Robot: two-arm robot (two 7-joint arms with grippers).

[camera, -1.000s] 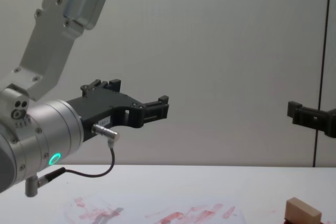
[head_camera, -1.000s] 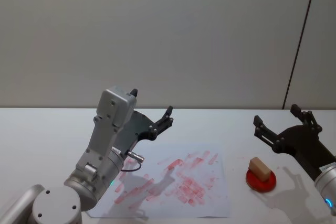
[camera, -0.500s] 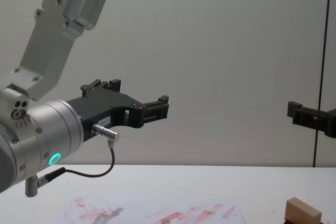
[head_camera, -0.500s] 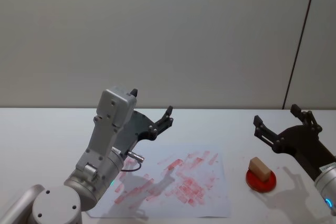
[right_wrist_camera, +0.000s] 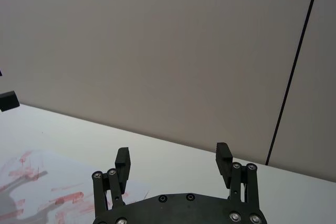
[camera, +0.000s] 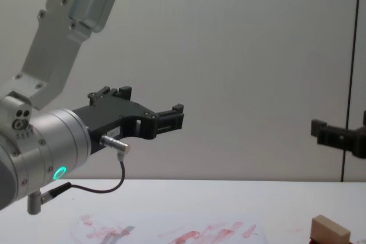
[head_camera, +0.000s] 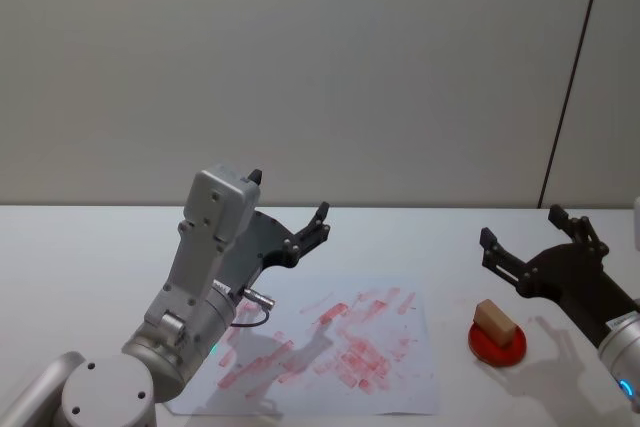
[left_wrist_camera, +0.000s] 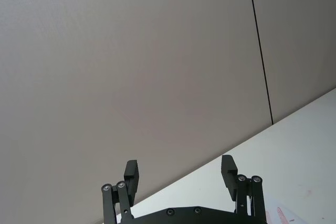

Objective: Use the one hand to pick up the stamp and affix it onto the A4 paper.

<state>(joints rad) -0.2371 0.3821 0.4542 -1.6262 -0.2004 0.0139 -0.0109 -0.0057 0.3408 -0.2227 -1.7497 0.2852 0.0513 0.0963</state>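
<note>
Pale tan wooden stamp — atop dark red ink pad, right of ink-smeared white A4 paper; long axis far-left to near-right. Black right gripper, jaws apart, hovers above and beyond — nearer arm. Black left gripper, jaws apart, parked over paper.

The right tool was matt black and plastic-looking, with small bright metal pins at its finger links. The left tool had the same finish, and the wrist housing behind it was smooth, satin silver-grey metal. Just below the right tool, the stamp was pale, matt bare wood, sitting on a dark red ink pad. Between the tools, the A4 paper was thin, matt white, blotched with red ink. The surface looked smooth and matt white.
</note>
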